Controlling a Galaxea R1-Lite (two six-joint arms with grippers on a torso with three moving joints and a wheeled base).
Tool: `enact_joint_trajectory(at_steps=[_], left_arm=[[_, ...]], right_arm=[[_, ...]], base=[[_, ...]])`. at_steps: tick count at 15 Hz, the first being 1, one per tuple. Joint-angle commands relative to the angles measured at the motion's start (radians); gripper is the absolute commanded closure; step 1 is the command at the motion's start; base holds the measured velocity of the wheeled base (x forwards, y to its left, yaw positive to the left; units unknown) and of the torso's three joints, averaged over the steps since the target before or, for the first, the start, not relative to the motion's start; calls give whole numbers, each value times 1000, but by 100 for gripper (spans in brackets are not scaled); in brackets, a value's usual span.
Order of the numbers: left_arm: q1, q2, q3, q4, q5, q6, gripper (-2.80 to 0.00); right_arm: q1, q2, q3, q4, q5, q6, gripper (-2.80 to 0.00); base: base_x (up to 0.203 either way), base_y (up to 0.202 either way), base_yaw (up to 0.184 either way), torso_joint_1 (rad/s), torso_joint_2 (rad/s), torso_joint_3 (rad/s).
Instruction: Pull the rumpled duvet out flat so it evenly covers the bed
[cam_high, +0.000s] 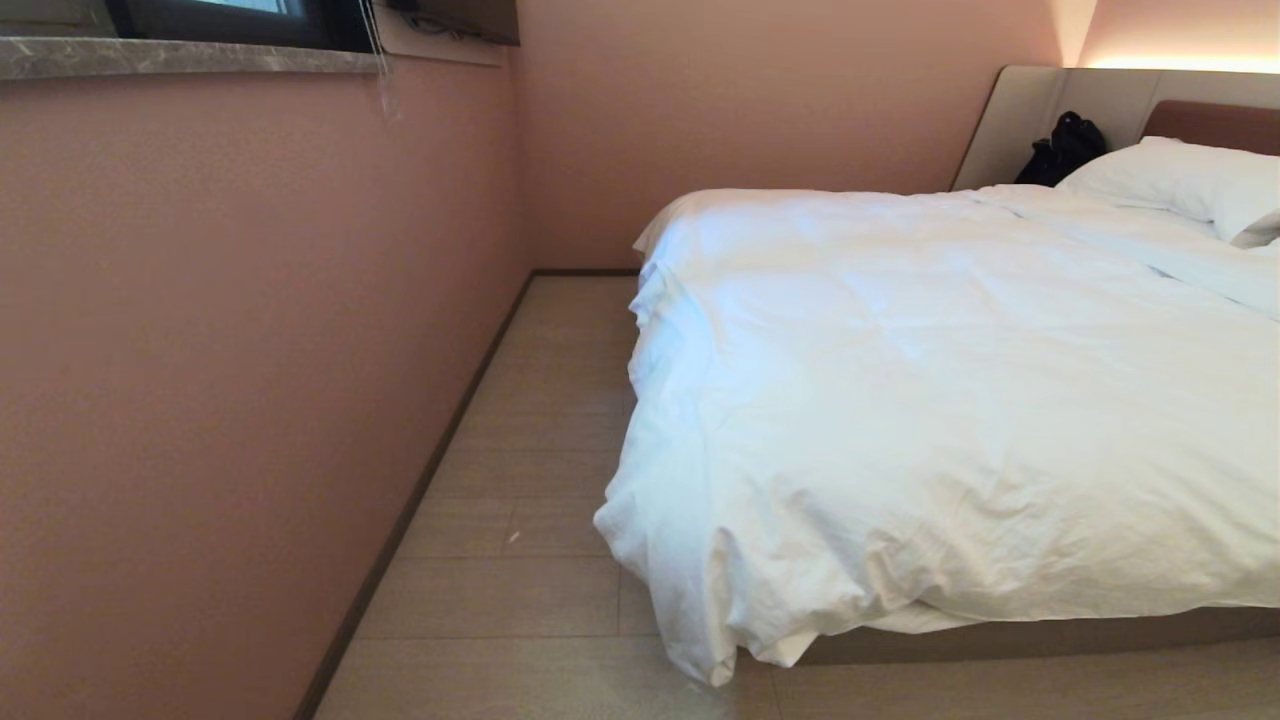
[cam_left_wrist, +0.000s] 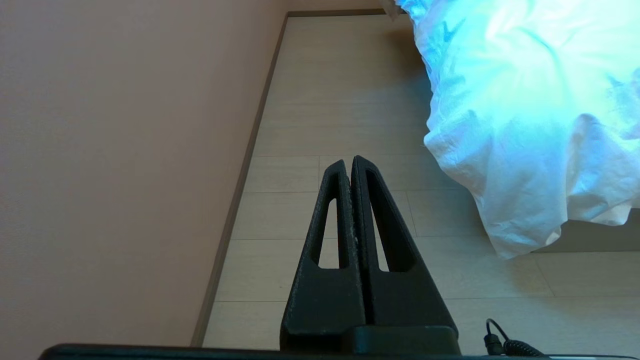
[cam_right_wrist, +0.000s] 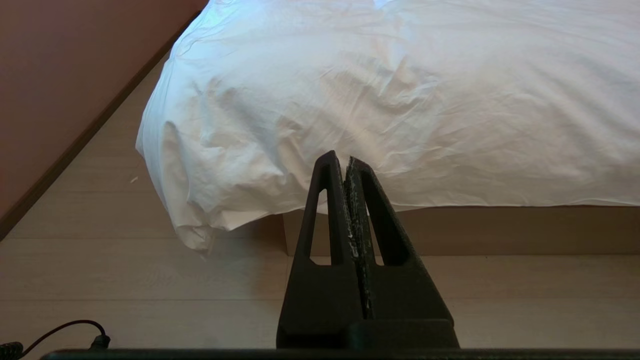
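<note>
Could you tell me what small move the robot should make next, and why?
Probably open the right gripper and reach for the duvet edge: both grippers are shut and empty, and the duvet corner sags past the bed base.

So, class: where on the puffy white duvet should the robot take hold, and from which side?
Probably the drooping corner of the puffy white duvet at the foot of the low brown-based bed, approached from the floor side. There the cloth bunches and hangs clear of the base, so fingers can close around a fold. The left pincer and right pincer are both shut and clear of it.
</note>
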Motion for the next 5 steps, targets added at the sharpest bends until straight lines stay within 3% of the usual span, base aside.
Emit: enact_joint_trajectory(at_steps=[1,5], left_arm=[[0,1,0,1,0,0,0],[0,1,0,0,0,0,0]], right_arm=[[1,-1,0,-1,0,0,0],[1,-1,0,0,0,2,0]], base=[[0,0,0,0,0,0],[0,0,0,0,0,0]])
